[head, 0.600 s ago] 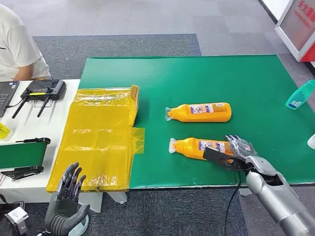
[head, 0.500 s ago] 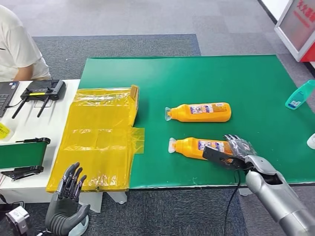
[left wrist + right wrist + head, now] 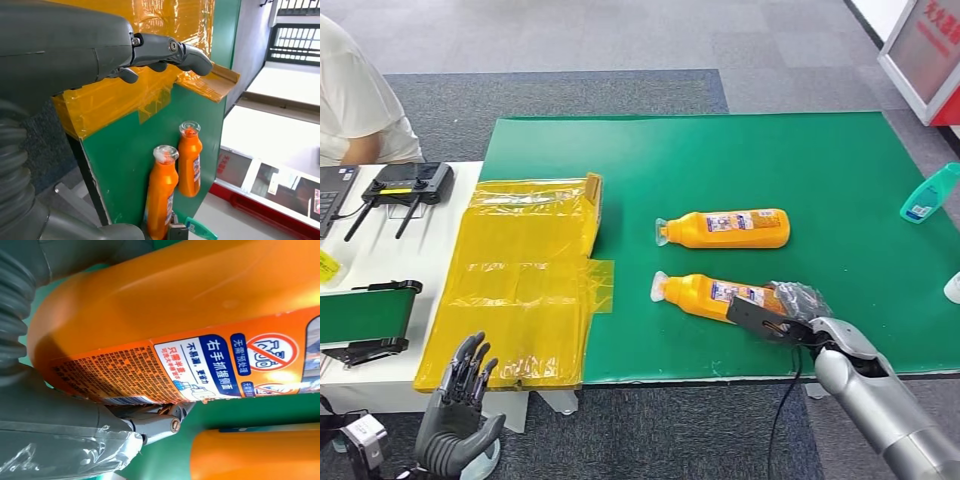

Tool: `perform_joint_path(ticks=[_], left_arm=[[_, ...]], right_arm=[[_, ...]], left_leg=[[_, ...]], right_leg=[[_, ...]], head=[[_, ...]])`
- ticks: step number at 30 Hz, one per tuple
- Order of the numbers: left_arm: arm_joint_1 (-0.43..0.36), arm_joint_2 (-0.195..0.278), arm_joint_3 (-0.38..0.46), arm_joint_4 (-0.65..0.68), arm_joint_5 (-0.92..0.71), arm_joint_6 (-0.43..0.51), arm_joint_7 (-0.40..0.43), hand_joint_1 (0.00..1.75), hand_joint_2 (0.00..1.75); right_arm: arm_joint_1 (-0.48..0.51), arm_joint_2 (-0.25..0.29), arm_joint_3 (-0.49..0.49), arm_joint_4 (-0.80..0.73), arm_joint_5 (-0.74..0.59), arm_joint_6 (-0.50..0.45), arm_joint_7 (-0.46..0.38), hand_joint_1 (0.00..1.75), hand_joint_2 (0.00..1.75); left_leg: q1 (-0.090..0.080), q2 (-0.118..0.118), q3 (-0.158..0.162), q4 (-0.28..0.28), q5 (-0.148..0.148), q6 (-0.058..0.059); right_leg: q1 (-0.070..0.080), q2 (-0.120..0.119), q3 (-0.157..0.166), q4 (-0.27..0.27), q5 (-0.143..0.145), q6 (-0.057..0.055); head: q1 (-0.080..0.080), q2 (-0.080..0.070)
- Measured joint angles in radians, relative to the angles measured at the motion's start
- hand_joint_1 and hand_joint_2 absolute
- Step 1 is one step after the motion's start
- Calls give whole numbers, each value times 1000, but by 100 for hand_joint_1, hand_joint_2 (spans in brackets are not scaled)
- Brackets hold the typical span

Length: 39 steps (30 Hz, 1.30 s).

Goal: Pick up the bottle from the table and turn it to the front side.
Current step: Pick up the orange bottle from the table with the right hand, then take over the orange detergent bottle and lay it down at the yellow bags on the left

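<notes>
The green-topped counter (image 3: 848,180) carries two orange plastic bottles lying on their sides, caps toward the yellow plastic sheet (image 3: 524,280). The far orange bottle (image 3: 727,228) lies just beside the near orange bottle (image 3: 705,293), which the right robot hand (image 3: 795,305) clasps at its base end, fingers wrapped round the smooth body (a slippery, rounded surface, I judge). If the grip is shallow, lifting may let it roll out or knock its neighbour. The left robot hand (image 3: 460,410) is held well above counter height, fingers spread, holding nothing.

Second orange bottle (image 3: 726,228) lies just beyond held bottle (image 3: 712,296); open green mat (image 3: 841,180) beyond; yellow bag (image 3: 524,280) left.
</notes>
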Motion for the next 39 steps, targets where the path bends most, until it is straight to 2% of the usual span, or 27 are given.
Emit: perform_joint_path(ticks=[3, 7, 9, 12, 19, 24, 26, 33, 39], left_arm=[[-1, 1, -2, 0, 0, 0, -3, 0, 175], [-1, 8, -19, 0, 7, 11, -20, 0, 175], [-1, 10, -31, 0, 13, 21, -27, 0, 175], [0, 9, -50, -9, 27, 23, -30, 0, 175], [-29, 9, -124, -39, 112, 32, 3, 0, 175], [-108, 26, -207, -30, 138, 90, 107, 0, 175], [-140, 39, -247, -15, 146, 103, 123, 0, 175], [-229, 96, -369, 36, 186, 113, 130, 0, 175], [-237, 101, -380, 39, 185, 115, 131, 0, 175]], right_arm=[[22, 5, -11, -21, -77, 3, -50, 175, 175], [123, 33, -65, -119, -388, 71, -226, 175, 175], [189, 68, -96, -192, -498, 88, -295, 175, 175], [264, 136, -141, -299, -560, 99, -354, 175, 175], [342, 279, -190, -439, -559, 135, -438, 175, 175], [346, 376, -166, -442, -435, 103, -486, 175, 175], [341, 404, -146, -432, -399, 86, -492, 175, 175], [315, 441, -86, -378, -335, 48, -495, 175, 175], [313, 443, -80, -372, -329, 44, -495, 175, 175]], left_leg=[[0, 0, 0, 0, 0, 0], [0, 0, -2, 0, 0, 0], [0, 0, -3, 0, 0, 0], [1, 0, -3, 0, -1, 0], [1, 0, -3, 0, -2, 0], [1, 0, -3, 0, 0, -1], [1, 0, -3, 0, 0, -1], [1, 0, -3, 0, 0, -1], [1, 0, -3, 0, 0, -1]], right_leg=[[0, 0, 0, 0, 0, 0], [0, -1, -1, 0, -1, 0], [0, -1, -2, 0, -1, 0], [1, -1, -2, 0, -3, -1], [1, -1, -2, 0, -3, -1], [1, -1, -2, 0, -2, -2], [2, -1, -2, 0, -2, -2], [1, -1, -2, 0, -2, -2], [1, -1, -2, 0, -2, -2]], head=[[0, 0], [0, 0], [0, 0], [0, 0], [0, 0], [0, 0], [0, 0], [0, 0], [0, 0]])
